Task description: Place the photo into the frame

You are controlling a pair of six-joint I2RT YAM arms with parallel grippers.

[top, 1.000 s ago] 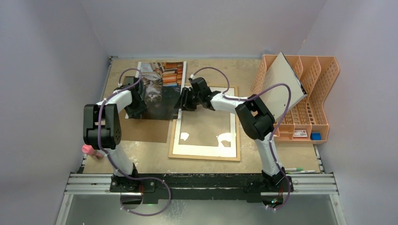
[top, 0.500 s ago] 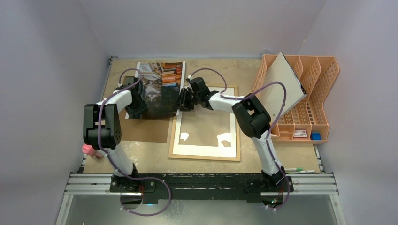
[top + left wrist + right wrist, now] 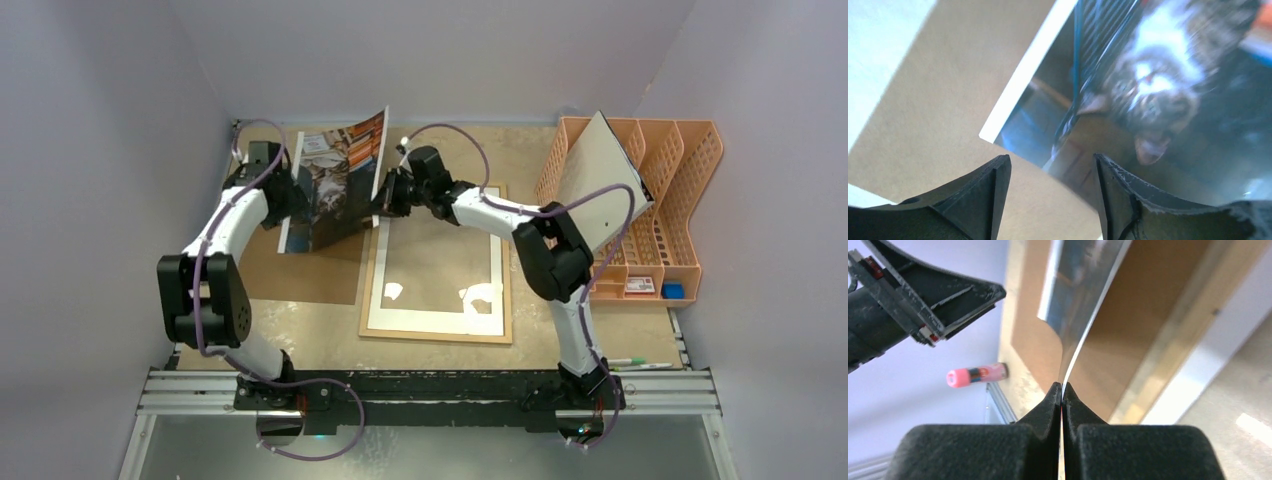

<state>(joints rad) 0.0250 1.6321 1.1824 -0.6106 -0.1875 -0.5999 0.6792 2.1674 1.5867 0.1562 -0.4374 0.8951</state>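
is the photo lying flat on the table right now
No, the right fingers pinch one edge of the photo, holding that side tilted up off the table.

Photo (image 3: 340, 185): grey-brown tabby cat, orange and blue book stripes, dark background, white border. The frame (image 3: 436, 338) is pale wood with a white mat (image 3: 430, 322) inside. Left of the frame lies a plain brown backing board (image 3: 300, 278). Right of it is an orange lattice file rack (image 3: 690, 190) with a grey-white board (image 3: 600, 180). There's a pink glue stick (image 3: 977, 376) too.
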